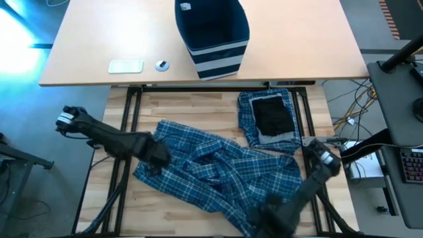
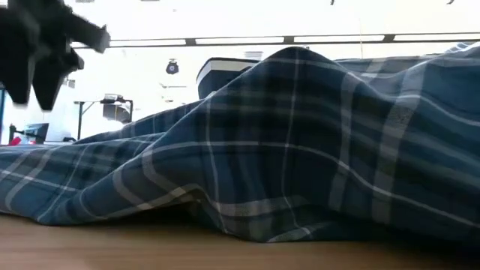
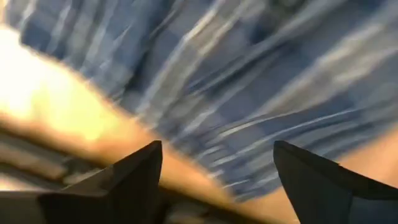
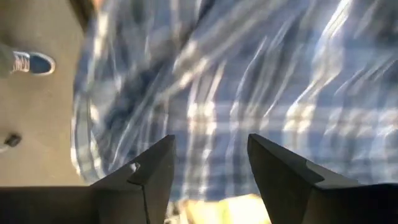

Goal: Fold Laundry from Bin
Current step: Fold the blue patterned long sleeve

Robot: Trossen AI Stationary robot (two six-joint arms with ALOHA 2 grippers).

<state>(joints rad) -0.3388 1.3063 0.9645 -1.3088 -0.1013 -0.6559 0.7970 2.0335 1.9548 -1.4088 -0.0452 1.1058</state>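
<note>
A large blue-and-white plaid garment (image 1: pixel 218 168) lies crumpled across the wooden table (image 1: pixel 178 106), and in the low view it rises in a hump (image 2: pixel 300 142). My left gripper (image 1: pixel 158 153) hangs open, pointing down, above the garment's left edge (image 3: pixel 249 93). Its fingers are clear of the cloth. My right gripper (image 1: pixel 322 160) is open too, pointing down over the garment's right part (image 4: pixel 249 81), by the table's front edge. At the back right lies a folded plaid piece (image 1: pixel 248 109) with a small black piece (image 1: pixel 272 114) on top. The navy striped bin (image 1: pixel 211 33) stands on the far desk.
On the far desk (image 1: pixel 297 39), left of the bin, lie a flat white object (image 1: pixel 125 66) and a small round one (image 1: pixel 162 65). Cables and equipment (image 1: pixel 403 132) stand beyond the table's right edge. A person's blue shoe (image 4: pixel 31 62) shows on the floor beyond the table's front edge.
</note>
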